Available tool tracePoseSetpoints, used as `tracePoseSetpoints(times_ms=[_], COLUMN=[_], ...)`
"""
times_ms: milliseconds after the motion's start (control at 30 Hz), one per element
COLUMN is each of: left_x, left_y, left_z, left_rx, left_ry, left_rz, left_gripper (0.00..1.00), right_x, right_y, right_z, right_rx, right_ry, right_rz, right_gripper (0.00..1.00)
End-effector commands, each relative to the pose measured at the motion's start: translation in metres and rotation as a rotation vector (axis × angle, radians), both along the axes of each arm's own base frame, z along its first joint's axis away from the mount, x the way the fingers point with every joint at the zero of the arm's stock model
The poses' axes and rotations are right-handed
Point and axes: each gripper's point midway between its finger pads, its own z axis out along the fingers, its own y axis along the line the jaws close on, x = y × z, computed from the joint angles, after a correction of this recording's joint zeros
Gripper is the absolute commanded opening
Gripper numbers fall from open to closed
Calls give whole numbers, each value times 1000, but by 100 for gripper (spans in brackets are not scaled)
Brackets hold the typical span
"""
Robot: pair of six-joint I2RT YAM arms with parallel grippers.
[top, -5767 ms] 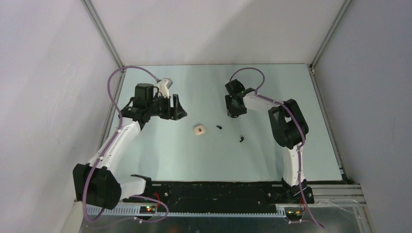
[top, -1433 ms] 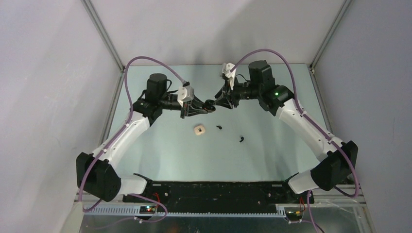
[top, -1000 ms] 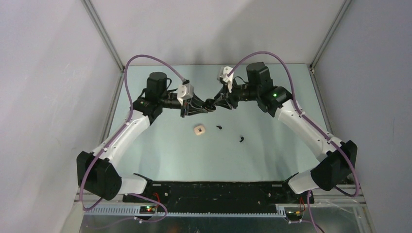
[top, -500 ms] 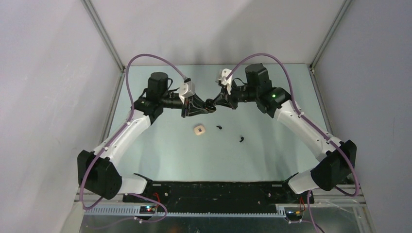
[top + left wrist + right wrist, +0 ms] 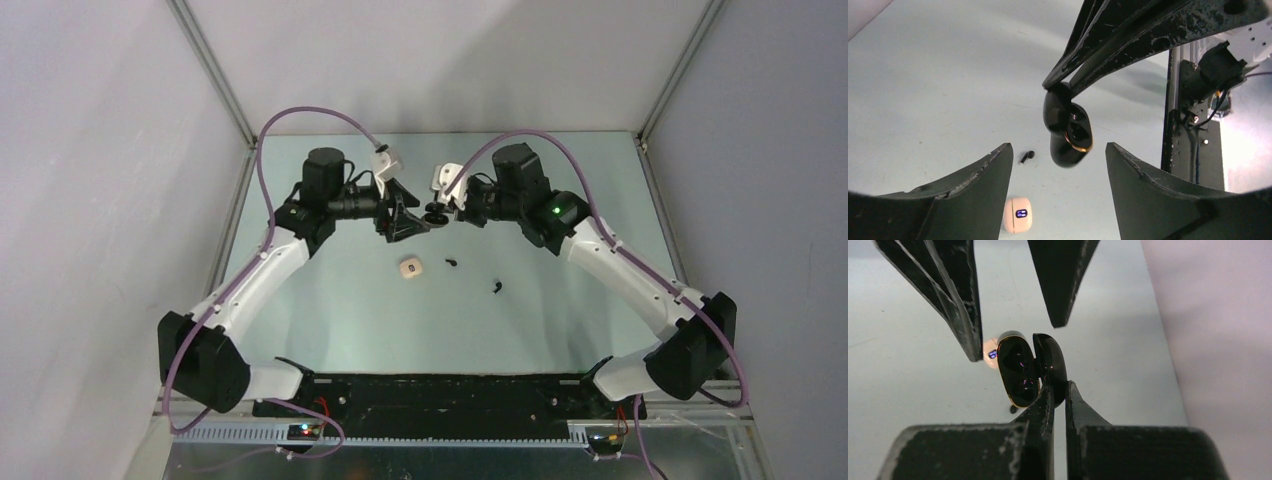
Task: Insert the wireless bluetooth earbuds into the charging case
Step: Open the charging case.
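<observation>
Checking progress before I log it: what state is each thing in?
black charging case: lid open, held above the table.
right gripper: shut on the black charging case.
left gripper: open, not gripping.
white case: closed, on table.
two earbuds: loose on table.

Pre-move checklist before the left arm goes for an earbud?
1. Glossy black clamshell charging case gripped: ok, right gripper shut on its lid.
2. Case open: ok, lid swung back.
3. Left gripper free: ok, jaws open, not touching case.
4. Two tiny black earbuds accessible: ok, both lie on the pale table, apart.
5. Small white pebble-shaped case clear of earbuds: ok, apart.
6. Black case interior empty: cannot tell, too dark.
</observation>
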Motion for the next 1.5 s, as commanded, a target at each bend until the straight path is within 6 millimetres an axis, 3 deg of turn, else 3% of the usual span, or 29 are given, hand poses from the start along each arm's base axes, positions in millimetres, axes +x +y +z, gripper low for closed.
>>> tracePoseSetpoints(times_ms=[0,100,200,567,1200,1467], left_x=[0,-1,3,14,16,16], left_y=[2,0,-8,-26,-31,-31], left_z=[46,60,70,44,33,31], left_rx=[-82,-124,-153,-131,-121,-118], left_ry=[21,106,195,445,506,515], left_rz=[99,121,98,-5,-52,-55], left_gripper=[75,78,74,63,40,45], right_x=[9,5,3,6,6,11], right_y=[-19,-23,-26,-17,-3,-1], right_z=[20,18,18,25,21,23], right_rx=[-52,-99,-124,-140,-143,-140], right_ry=[-164,-218,-265,-366,-382,-394], right_rz=[-12,34,65,117,135,117], right_gripper=[0,0,0,0,0,0])
